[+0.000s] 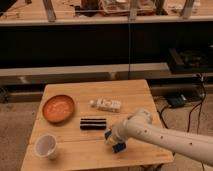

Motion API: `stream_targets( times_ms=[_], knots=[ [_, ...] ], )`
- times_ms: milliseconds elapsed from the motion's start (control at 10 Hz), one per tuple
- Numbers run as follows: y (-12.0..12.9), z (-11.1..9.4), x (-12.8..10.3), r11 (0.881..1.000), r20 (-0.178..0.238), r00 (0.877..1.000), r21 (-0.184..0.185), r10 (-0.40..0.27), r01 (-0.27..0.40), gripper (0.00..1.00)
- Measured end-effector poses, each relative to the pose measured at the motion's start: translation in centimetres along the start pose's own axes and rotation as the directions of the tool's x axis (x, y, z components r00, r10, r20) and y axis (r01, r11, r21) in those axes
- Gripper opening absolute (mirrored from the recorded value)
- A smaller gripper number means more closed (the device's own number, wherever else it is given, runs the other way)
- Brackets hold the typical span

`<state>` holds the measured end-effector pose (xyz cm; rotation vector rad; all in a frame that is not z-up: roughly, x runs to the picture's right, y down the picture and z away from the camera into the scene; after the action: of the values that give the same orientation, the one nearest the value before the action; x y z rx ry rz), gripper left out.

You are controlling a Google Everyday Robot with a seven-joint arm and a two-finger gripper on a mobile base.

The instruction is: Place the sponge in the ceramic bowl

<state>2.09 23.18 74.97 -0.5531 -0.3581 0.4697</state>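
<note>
The ceramic bowl (58,108), a shallow orange-brown dish with a darker rim, sits on the left side of the wooden table (135,92). My gripper (114,140) hovers over the table's front middle at the end of the white arm (165,138), which reaches in from the right. It is shut on the sponge (119,147), a small blue piece that shows on both sides of the gripper. The sponge is well right of the bowl and nearer the front edge.
A white cup (46,146) stands at the front left corner. A dark striped bar (93,122) lies mid-table just left of the gripper. Behind the bar lies a white packet (106,104). Cables and a box (176,100) are on the floor at right.
</note>
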Motion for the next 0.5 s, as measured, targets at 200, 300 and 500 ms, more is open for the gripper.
stream_targets(
  times_ms=[200,300,500],
  knots=[
    [-1.2,-0.4,-2.2,0.999,0.023,0.998,-0.006,-0.054,0.054,0.0],
    [-2.0,0.0,-3.1,0.997,0.033,0.997,-0.011,-0.071,0.072,0.0],
    [-3.3,0.2,-4.7,0.995,0.061,0.993,-0.011,-0.102,0.102,0.0]
  ],
)
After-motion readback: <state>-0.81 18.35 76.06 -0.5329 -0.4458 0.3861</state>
